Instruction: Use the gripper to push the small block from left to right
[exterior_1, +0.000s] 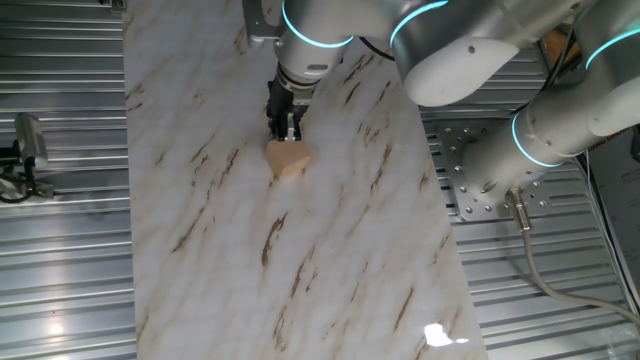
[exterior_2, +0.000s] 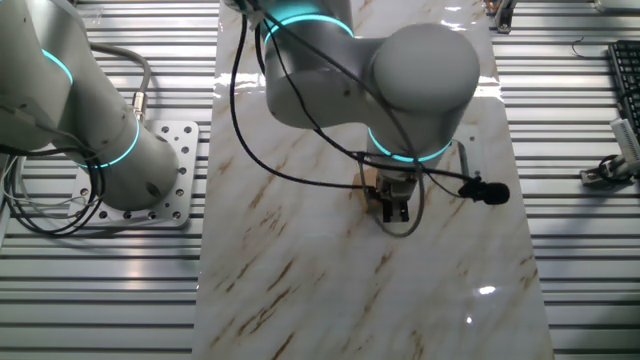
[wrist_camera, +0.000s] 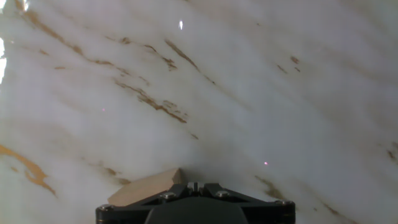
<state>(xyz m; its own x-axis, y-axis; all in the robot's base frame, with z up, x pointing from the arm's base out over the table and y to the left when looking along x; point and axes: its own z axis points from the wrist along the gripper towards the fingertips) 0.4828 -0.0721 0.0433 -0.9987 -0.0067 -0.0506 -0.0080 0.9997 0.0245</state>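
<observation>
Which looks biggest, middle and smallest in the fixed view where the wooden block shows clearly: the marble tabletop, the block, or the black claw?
1. Marble tabletop, by far the largest.
2 and 3. Claw and wooden block look about the same size and sit close together, so I won't rank one over the other.

Tan wooden small block (exterior_1: 288, 160) on marble
</observation>
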